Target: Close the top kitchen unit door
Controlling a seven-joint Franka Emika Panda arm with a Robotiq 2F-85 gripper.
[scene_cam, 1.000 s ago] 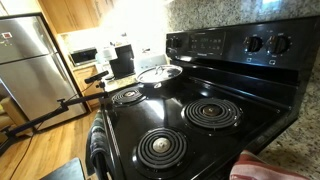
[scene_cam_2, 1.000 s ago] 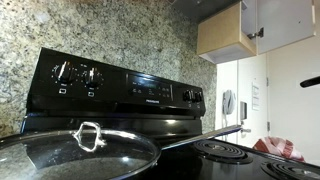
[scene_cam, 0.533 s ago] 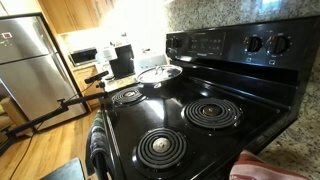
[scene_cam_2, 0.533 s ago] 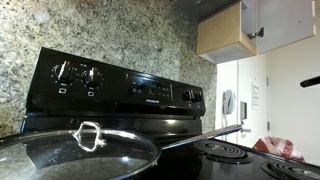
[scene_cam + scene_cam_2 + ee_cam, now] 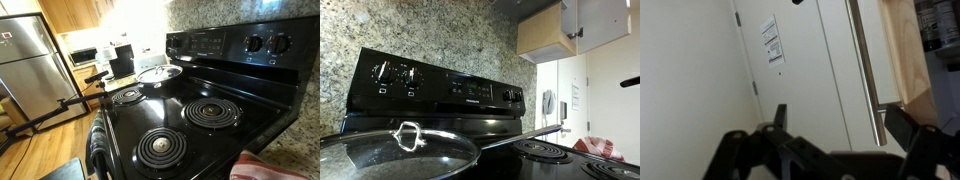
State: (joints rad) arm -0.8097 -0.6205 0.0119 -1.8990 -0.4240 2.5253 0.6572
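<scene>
Wrist view has my gripper (image 5: 825, 150) low in the picture, fingers spread wide with nothing between them, and the top kitchen unit door (image 5: 908, 55) as a honey-brown panel at the right, apart from me. In an exterior view the door (image 5: 603, 22) stands swung out high beyond the right edge of the stove top (image 5: 520, 160). I judge it light, stiff and free on its hinges, so a flat push near its free edge should beat any grasp.

Black stove (image 5: 200, 45) — glass lid (image 5: 160, 73) (metal-handled) atop it.
</scene>
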